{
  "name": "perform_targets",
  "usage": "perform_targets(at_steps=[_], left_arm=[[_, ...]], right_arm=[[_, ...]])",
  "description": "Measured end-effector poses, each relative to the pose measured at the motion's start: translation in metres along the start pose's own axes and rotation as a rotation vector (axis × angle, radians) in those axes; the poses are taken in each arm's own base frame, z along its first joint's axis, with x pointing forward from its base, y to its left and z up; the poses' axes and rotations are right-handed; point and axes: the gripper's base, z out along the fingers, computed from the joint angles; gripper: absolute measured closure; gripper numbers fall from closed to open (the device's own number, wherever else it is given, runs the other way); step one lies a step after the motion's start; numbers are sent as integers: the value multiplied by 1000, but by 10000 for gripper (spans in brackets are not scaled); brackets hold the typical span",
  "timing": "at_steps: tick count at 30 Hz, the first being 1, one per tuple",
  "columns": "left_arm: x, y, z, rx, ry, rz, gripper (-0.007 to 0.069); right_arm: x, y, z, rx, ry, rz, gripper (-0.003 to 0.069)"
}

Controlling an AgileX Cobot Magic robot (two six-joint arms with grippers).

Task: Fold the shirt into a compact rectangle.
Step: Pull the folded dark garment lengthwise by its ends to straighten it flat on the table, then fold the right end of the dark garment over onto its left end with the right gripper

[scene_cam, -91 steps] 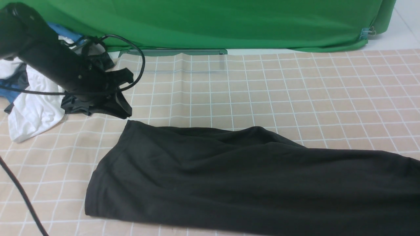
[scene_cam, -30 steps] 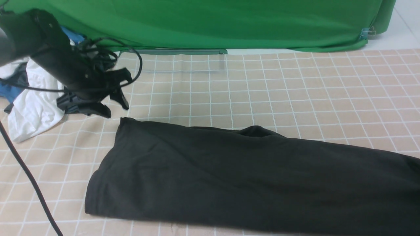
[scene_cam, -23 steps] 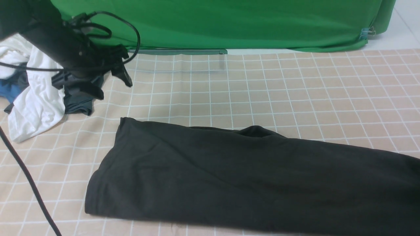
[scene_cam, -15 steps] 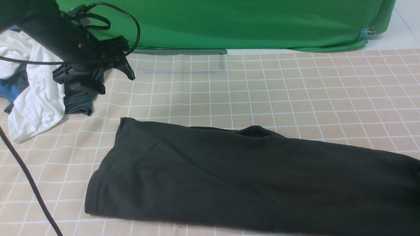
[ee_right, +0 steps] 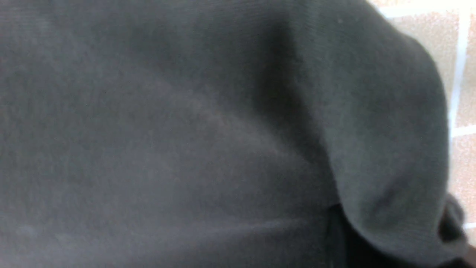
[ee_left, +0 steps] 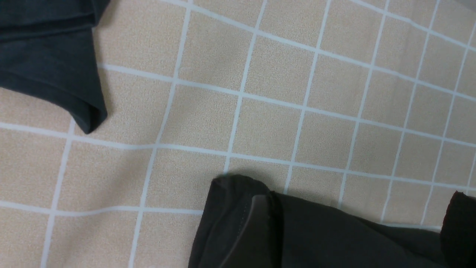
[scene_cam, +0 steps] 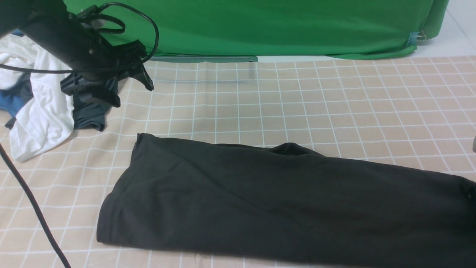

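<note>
Black left gripper (scene_cam: 132,95) wide, empty, clear of the shirt (scene_cam: 260,201); right gripper nearly shut.

Bright, even, diffuse light. Faint soft shadows hug the edges of the shirt (scene_cam: 260,201) on the surface (scene_cam: 334,104). Front and left wrist views sharp; right wrist view dim, blurred, out of focus.

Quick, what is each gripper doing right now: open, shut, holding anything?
Left gripper: open, holding nothing.
Right gripper: nearly shut, most likely holding the shirt.
</note>
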Motion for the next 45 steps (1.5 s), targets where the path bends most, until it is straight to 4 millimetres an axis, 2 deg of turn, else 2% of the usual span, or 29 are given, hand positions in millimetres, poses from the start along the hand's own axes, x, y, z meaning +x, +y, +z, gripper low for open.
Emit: perform_targets(at_steps=[4,9,11,14,16,17,18,21,22,23,25,26,28,29,31,35,37,40,45], left_arm=[[-5,-4,-15,-26,1,52,45],[-16,-14,-52,-54,-93,114,45],[-19,-19,-65,-47,-136,127,53],[-23,-26,-78,-20,-178,132,110],[-24,-30,-83,6,-191,126,181],[-24,-30,-83,8,-192,127,198],[-25,-33,-85,29,-198,128,273],[-27,-37,-90,49,-211,141,403],[-29,-40,-98,57,-227,163,468],[-30,-41,-100,59,-230,166,485],[-32,-48,-117,70,-247,204,569],[-33,-51,-125,74,-260,220,587],[-34,-57,-141,83,-289,241,610],[-35,-58,-144,85,-298,244,613],[-36,-65,-161,108,-343,263,613],[-36,-72,-175,137,-383,273,610],[-36,-74,-179,149,-395,276,610],[-36,-77,-184,164,-410,280,610],[-36,-76,-184,161,-410,281,610]], right_arm=[[-15,-5,-13,41,9,-19,537],[-33,-6,-55,86,-59,6,537],[-34,2,-76,97,-92,13,537],[-31,29,-105,103,-145,15,537],[-25,61,-121,93,-180,-24,537],[-24,64,-124,90,-188,-20,537],[-17,97,-133,69,-217,-67,537],[-6,144,-143,26,-265,-128,537],[2,172,-148,-12,-296,-154,537],[6,183,-148,-22,-301,-175,537],[21,226,-153,-89,-340,-224,537],[25,240,-154,-112,-349,-238,537],[33,271,-154,-165,-368,-272,537],[34,274,-153,-170,-369,-276,537],[44,312,-149,-230,-377,-317,537],[58,356,-140,-296,-395,-376,537],[63,369,-136,-325,-407,-393,537],[76,402,-124,-410,-438,-433,537],[92,429,-104,-475,-446,-464,537]])
